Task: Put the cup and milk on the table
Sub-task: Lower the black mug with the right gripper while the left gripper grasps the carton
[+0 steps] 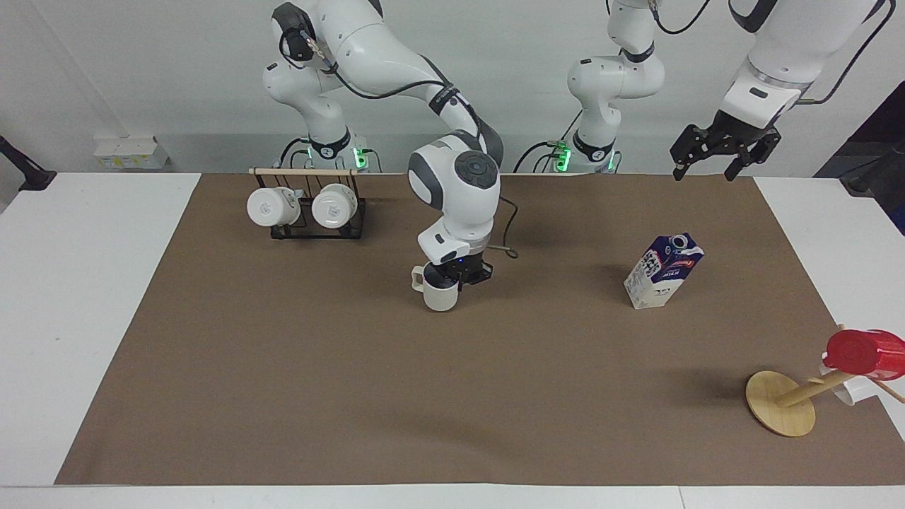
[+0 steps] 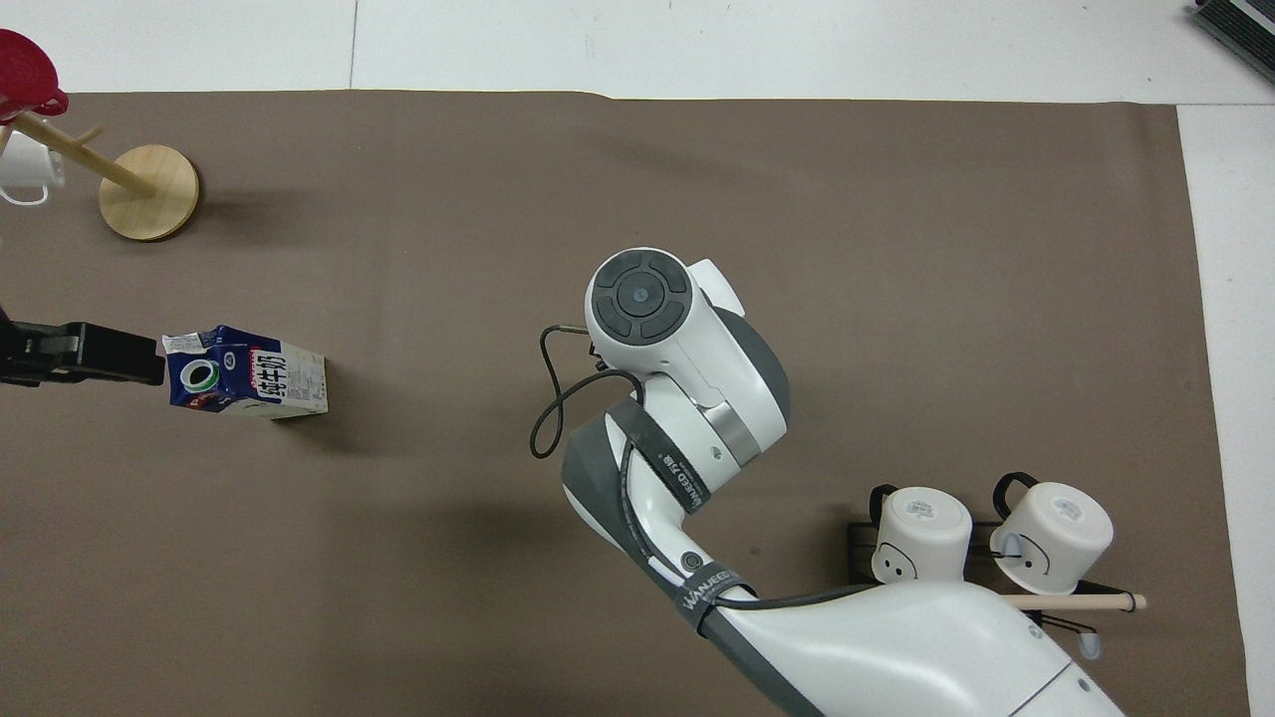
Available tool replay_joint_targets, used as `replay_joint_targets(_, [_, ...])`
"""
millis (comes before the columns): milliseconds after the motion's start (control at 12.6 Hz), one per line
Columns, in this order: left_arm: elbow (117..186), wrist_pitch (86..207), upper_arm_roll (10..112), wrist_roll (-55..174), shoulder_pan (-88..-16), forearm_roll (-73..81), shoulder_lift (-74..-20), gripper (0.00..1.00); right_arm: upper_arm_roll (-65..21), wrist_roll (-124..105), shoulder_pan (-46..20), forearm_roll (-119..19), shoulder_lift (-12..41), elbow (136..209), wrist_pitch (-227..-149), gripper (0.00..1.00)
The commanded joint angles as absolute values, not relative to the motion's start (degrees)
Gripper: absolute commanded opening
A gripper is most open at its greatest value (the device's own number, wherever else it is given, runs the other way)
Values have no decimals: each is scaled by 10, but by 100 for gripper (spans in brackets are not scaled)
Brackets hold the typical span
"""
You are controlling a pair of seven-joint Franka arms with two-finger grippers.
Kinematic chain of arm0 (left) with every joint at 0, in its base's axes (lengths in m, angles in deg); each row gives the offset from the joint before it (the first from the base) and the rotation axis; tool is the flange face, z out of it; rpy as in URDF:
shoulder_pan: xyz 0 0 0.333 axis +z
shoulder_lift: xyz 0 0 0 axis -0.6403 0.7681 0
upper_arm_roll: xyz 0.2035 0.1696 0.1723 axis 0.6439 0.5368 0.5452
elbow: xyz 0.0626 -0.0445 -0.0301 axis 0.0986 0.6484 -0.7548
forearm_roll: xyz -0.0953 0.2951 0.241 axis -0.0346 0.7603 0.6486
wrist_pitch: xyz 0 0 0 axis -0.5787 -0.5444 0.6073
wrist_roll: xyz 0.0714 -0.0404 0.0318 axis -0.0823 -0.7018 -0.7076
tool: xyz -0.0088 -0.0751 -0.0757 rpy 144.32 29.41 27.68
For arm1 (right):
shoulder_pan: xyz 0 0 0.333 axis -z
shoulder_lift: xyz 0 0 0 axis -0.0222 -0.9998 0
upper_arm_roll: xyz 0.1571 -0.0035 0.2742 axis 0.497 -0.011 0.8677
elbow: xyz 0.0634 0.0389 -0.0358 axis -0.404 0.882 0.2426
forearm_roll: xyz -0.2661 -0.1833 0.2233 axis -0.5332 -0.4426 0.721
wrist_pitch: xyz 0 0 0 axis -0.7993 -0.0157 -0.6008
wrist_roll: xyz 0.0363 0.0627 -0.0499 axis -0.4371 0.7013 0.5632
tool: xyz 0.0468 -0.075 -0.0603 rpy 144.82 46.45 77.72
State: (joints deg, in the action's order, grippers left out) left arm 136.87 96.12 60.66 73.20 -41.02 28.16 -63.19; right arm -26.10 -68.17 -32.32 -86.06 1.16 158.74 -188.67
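While my right gripper (image 1: 452,277) is clenched on the rim of the cup (image 1: 440,291), I hold that off-white mug upright over the middle of the brown mat, its small handle pointing toward my right arm's end of the table (image 1: 85,297); whether its base touches the mat or hangs just above it I cannot tell. From overhead my own wrist and forearm cover both the cup and the gripper, so only the facing view shows the grip. My left gripper (image 1: 714,157) is released, its fingers spread wide, and it waits in the air over the edge of the mat at my left arm's end, about midway between my bases and the mat's far edge; in the overhead view only its dark tip (image 2: 85,352) shows, just beside the top of the milk (image 2: 246,371). The milk (image 1: 663,271) stands on the mat toward my left arm's end, well apart from the cup, leaning a little, its white cap at the top. A black wire rack (image 1: 311,212) with a wooden rail holds two white mugs on their sides near my right arm's base. A wooden mug tree (image 1: 785,404) with a round base carries a red cup (image 1: 864,353) at the mat's corner farthest from me on my left arm's end.
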Motion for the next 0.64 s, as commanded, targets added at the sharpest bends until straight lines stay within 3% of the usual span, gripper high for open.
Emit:
replay_joint_targets(0, [1387, 974, 609, 724, -431, 276, -646, 100, -255, -667, -316, -861, 40, 1629, -1908, 3])
replay_joint_targets(79, [1406, 998, 609, 721, -438, 276, -648, 100, -255, -667, -315, -861, 40, 1627, -1906, 12])
replay_joint_targets(159, [1433, 1028, 609, 717, -446, 276, -647, 100, -255, -667, -315, -861, 39, 1624, -1904, 29])
replay_joint_targets(238, [1463, 1063, 609, 713, -456, 276, -648, 100, -255, -668, -316, -861, 39, 1623, -1903, 72])
replay_joint_targets(318, [1491, 1098, 609, 713, -456, 276, -651, 100, -255, -669, -316, -863, 39, 1619, -1902, 99])
replay_joint_targets(556, [1520, 1142, 609, 713, -457, 276, -652, 100, -256, -671, -316, -861, 48, 1602, -1900, 100])
